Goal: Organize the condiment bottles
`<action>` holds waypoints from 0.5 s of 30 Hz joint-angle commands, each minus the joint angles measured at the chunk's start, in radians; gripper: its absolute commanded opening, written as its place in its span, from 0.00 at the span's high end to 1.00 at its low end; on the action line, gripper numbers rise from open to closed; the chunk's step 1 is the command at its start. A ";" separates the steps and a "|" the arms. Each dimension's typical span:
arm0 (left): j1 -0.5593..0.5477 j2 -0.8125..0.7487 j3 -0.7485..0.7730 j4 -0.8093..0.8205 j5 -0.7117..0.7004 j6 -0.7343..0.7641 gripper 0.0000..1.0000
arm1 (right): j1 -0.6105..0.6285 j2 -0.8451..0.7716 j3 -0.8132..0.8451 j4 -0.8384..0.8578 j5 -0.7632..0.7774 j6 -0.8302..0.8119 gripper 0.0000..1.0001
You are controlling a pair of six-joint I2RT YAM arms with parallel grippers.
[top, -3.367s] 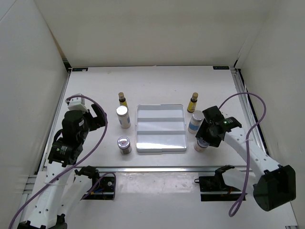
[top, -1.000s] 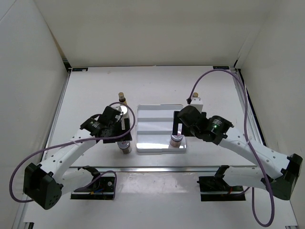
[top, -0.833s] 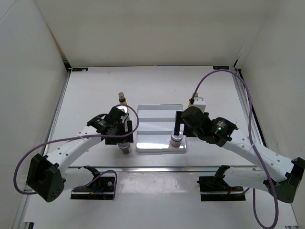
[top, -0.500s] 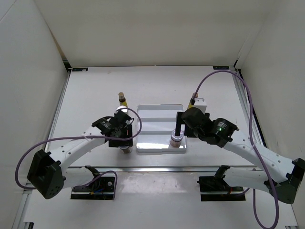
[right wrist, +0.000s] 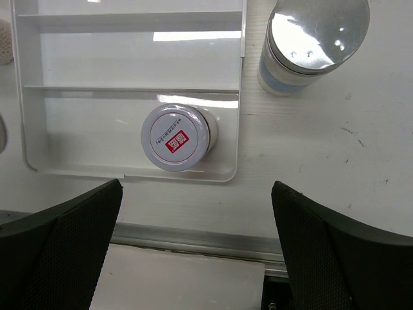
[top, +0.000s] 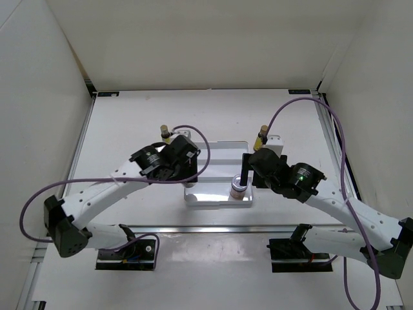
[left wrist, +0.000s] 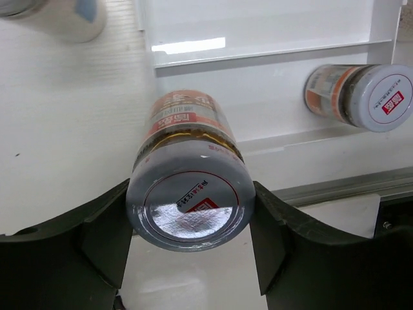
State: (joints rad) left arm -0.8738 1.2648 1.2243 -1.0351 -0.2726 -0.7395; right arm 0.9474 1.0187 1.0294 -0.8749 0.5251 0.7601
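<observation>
Silver-topped jar (left wrist: 190, 194) pinched in my left end effector (left wrist: 188, 223), right end effector (right wrist: 197, 216) spread wide, I should next lower it onto the tray's (left wrist: 271, 116) near step beside the other jar (right wrist: 175, 137).

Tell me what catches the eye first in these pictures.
The left gripper is clamped on a short jar at the near left corner of the tray. A matching jar stands in the tray's nearest step, below the open right gripper. A white bottle stands just right of the tray.
</observation>
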 commanded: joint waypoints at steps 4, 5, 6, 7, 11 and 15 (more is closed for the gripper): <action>-0.062 0.179 0.057 0.127 -0.028 -0.021 0.75 | 0.004 -0.042 0.014 -0.061 0.052 0.021 0.00; -0.062 0.194 0.046 0.156 -0.019 -0.021 0.75 | 0.004 -0.054 0.014 -0.070 0.062 0.021 0.00; -0.071 0.211 0.046 0.168 -0.019 -0.021 0.75 | 0.004 -0.072 0.014 -0.079 0.075 0.030 0.00; -0.071 0.243 0.046 0.178 -0.019 -0.021 0.75 | 0.004 -0.081 0.014 -0.079 0.075 0.030 0.00; -0.071 0.303 0.037 0.207 -0.010 -0.021 0.69 | 0.004 -0.137 0.004 -0.115 0.096 0.030 0.00; -0.071 0.327 0.026 0.216 0.001 -0.031 0.58 | 0.004 -0.174 -0.005 -0.148 0.114 0.048 0.00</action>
State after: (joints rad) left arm -0.9398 1.6226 1.2495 -0.8776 -0.2726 -0.7586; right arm 0.9474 0.8669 1.0294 -0.9813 0.5835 0.7807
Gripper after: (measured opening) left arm 0.746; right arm 0.998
